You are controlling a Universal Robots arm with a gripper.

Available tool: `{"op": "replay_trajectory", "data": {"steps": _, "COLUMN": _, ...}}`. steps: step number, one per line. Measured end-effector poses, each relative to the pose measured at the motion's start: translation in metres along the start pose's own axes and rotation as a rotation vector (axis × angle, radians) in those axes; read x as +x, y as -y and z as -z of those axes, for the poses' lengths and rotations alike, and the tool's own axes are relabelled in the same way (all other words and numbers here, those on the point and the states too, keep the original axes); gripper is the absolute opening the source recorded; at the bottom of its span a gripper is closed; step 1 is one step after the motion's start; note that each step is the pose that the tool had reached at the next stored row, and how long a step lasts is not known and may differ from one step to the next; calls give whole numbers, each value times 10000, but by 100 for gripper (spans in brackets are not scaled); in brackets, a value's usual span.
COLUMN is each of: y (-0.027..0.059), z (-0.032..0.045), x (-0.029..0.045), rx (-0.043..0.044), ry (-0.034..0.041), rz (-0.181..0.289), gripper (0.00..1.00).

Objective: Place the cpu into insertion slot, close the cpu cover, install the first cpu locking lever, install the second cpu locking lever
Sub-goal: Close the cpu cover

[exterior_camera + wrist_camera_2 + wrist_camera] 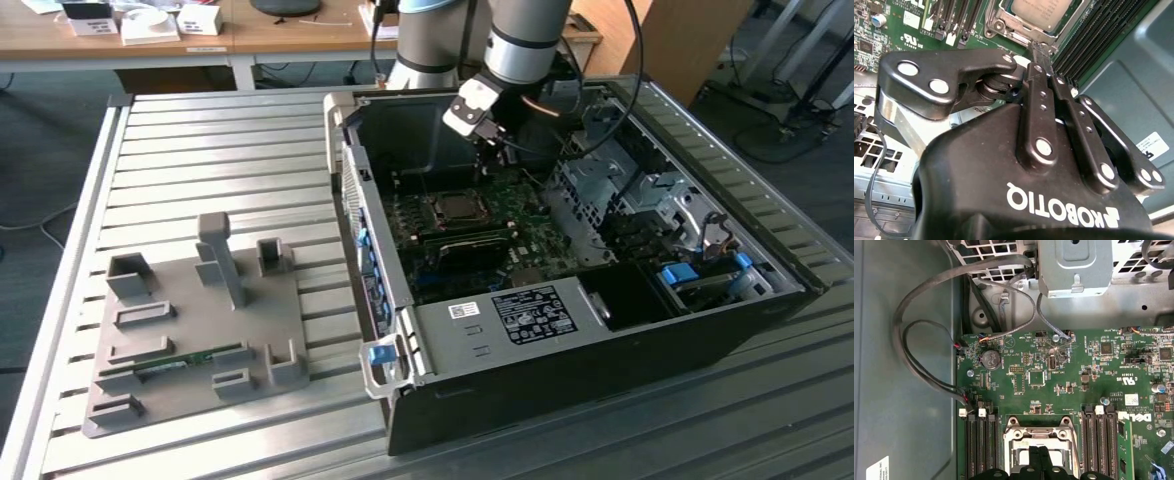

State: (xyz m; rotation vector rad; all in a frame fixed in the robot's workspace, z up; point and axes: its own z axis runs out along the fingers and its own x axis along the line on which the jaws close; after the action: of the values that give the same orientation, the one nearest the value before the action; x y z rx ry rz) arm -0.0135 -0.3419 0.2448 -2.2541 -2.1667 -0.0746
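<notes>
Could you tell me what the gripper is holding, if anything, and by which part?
Nothing seems held: the gripper is shut empty, beside the cpu cover.

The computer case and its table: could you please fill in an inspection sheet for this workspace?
Surface: ribbed metal table, carrying the open computer case.
Job's things: cpu seated in the insertion slot; cpu cover lying flat around it.
Clutter: grey fixture tray holding a memory stick, at the exterior view's left.
Grippers: gripper with fingers together, tip at the socket's edge.
Cables: grey cables looping over the case floor.
Surroundings: wooden desk with small white boxes behind the table.
</notes>
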Motion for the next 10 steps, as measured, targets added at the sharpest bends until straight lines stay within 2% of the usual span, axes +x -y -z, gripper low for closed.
{"op": "replay_trajectory", "data": {"steps": 10, "y": 25, "z": -14, "x": -2, "rx": 8, "ry": 1, "rz": 0, "gripper": 11}}
